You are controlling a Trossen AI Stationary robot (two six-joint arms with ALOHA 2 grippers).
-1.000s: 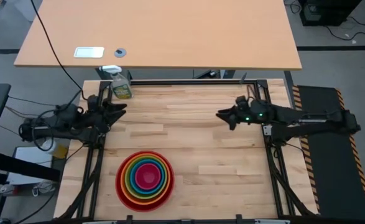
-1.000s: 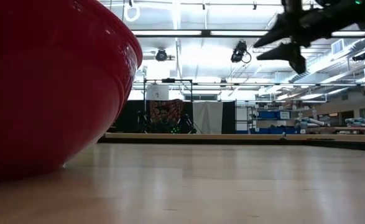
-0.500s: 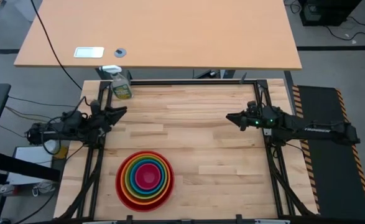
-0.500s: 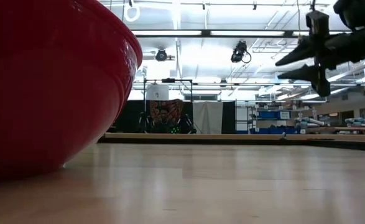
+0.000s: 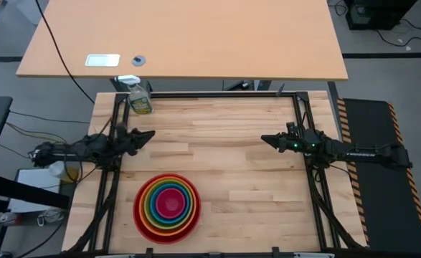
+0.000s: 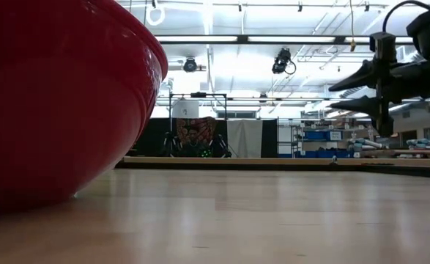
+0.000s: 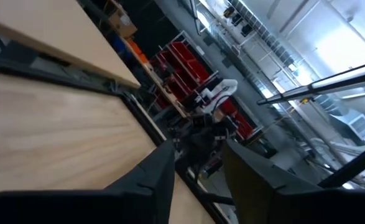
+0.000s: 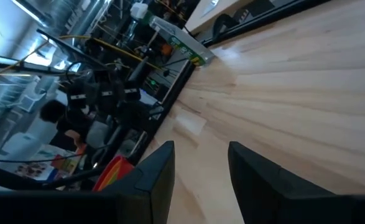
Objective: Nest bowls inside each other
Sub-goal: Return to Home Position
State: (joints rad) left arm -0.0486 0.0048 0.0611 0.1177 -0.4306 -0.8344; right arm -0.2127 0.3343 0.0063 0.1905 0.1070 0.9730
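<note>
bowls (image 5: 168, 208): nested at table (image 5: 232, 179) front edge; only red seen in low view, cropped
left gripper (image 5: 149, 134): left edge, jaws spread
right gripper (image 5: 263, 140): right edge, jaws spread

light: bright, even | source: ceiling strips (image 6: 222, 38) | glare: red bowl (image 6: 53, 103) rim | shadows: soft

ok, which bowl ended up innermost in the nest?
The pink-magenta bowl: it is the smallest and sits at the centre, inside the blue bowl, then the green bowl, the orange bowl and the outermost red bowl.
</note>
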